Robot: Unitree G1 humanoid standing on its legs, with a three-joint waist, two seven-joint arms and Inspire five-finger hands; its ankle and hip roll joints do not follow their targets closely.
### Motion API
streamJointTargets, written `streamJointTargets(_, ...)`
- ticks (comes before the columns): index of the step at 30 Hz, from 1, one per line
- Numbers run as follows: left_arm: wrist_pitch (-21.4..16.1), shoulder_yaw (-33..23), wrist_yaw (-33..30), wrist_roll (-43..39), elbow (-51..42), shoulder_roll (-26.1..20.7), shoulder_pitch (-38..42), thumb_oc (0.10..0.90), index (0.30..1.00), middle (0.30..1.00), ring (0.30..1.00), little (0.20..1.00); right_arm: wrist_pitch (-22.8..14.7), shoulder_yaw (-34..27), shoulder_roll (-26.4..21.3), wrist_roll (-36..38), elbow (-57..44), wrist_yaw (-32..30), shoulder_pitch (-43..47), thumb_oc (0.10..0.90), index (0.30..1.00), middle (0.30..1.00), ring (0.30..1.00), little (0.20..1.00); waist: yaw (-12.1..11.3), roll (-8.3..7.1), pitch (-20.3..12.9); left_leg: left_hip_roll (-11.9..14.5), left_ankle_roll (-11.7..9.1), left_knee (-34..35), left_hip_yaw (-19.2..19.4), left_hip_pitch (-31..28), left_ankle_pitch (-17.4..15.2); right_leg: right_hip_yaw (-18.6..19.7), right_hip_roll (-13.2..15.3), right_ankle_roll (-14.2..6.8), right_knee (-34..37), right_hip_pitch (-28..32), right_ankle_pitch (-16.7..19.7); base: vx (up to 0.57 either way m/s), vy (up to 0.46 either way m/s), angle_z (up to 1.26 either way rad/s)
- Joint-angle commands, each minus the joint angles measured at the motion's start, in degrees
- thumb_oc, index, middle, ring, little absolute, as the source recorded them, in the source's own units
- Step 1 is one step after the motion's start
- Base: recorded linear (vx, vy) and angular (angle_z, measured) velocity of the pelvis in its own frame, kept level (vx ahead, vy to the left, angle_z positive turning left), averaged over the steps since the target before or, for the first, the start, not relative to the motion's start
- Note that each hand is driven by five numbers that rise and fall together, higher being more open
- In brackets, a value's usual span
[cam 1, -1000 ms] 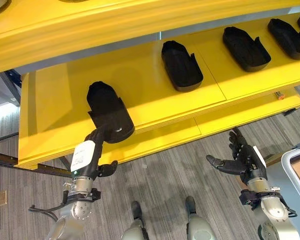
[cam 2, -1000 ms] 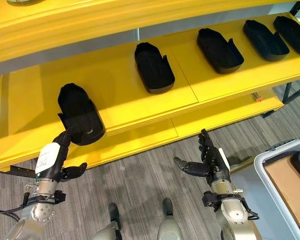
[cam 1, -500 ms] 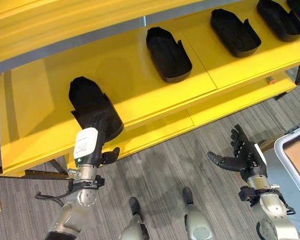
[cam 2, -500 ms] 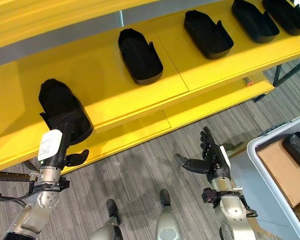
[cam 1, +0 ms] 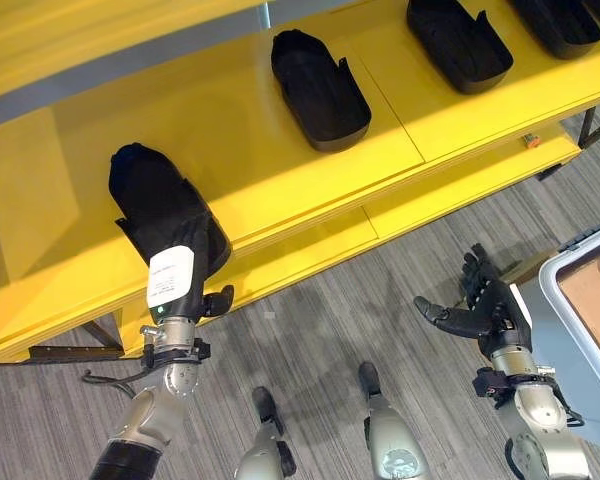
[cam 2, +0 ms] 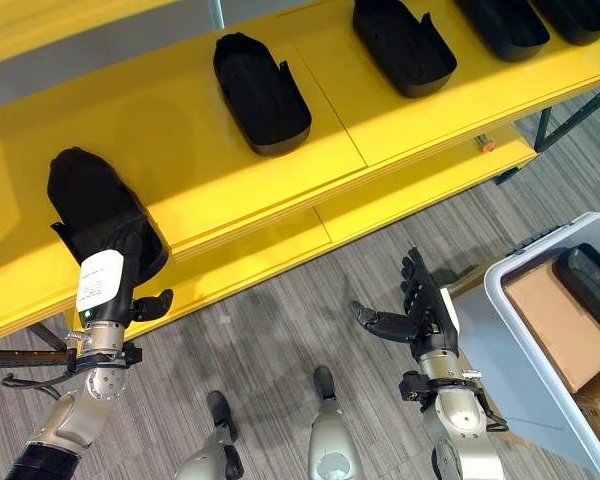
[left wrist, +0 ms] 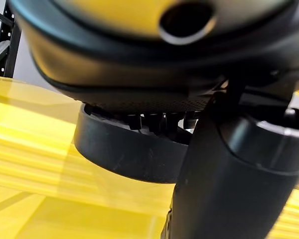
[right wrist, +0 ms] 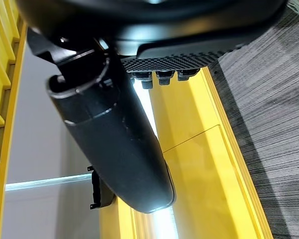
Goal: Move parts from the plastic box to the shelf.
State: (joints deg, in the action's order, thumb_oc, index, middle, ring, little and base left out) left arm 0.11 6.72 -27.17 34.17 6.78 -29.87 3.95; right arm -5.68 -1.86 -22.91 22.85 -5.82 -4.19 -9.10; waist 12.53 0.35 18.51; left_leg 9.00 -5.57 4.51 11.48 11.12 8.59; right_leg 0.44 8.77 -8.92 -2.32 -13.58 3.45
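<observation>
Fingers of the left hand point(cam 1: 175, 285) lie straight against the black part point(cam 1: 160, 210) on the yellow shelf point(cam 1: 60, 180); right hand point(cam 1: 490, 315) hangs open, empty.

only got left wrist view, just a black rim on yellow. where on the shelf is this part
Observer: The black part sits at the shelf's left end, its near end overhanging the front edge.
Operator: is my left hand gripping it
Observer: The left hand reaches up to that near end with straight fingers against it, thumb out to the side, not clamped.
Operator: what's the right hand doing
Observer: The right hand hangs open over the floor, holding nothing.
Operator: any parts left in the box
Observer: The plastic box at the right holds at least one more black part beside cardboard.
</observation>
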Motion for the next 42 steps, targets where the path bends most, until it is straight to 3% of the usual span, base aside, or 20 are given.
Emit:
streamJointTargets(1,-0.9,-3.8,-5.4,1.3,-1.4,-1.9,4.0,0.900,1.000,1.000,1.000,1.000,-6.8,-2.6,-0.2,3.2,-4.7,-1.1,1.3,0.900,1.000,1.000,1.000,1.000,0.1,-1.56,-2.4,5.2,-1.3,-3.5,-0.9,-3.8,-7.7,3.3,0.8,0.0,-8.7,-7.9,-6.5,0.01,-0.006,-0.04)
streamJointTargets(20,1.1,-4.7,-7.5,2.7,3.9,-5.2,6.5,0.900,1.000,1.000,1.000,1.000,-7.6,-2.9,-0.1,2.8,-3.7,-1.5,1.3,0.900,1.000,1.000,1.000,1.000,0.4,-2.01,-1.5,4.9,-1.3,-5.0,-0.8,-2.8,-8.6,3.8,0.8,-0.1,-8.9,-8.9,-6.3,0.00,0.001,-0.01)
streamJointTargets(42,1.7,-4.8,-6.8,9.4,6.4,-19.6,13.7,0.900,1.000,1.000,1.000,1.000,-8.3,-3.7,-1.7,3.8,-3.7,0.6,-0.4,0.900,1.000,1.000,1.000,1.000,0.7,-1.72,-1.0,4.1,-1.3,-8.5,-2.1,0.0,-10.5,3.3,2.0,-0.8,-7.9,-8.2,-6.1,0.00,0.002,0.01)
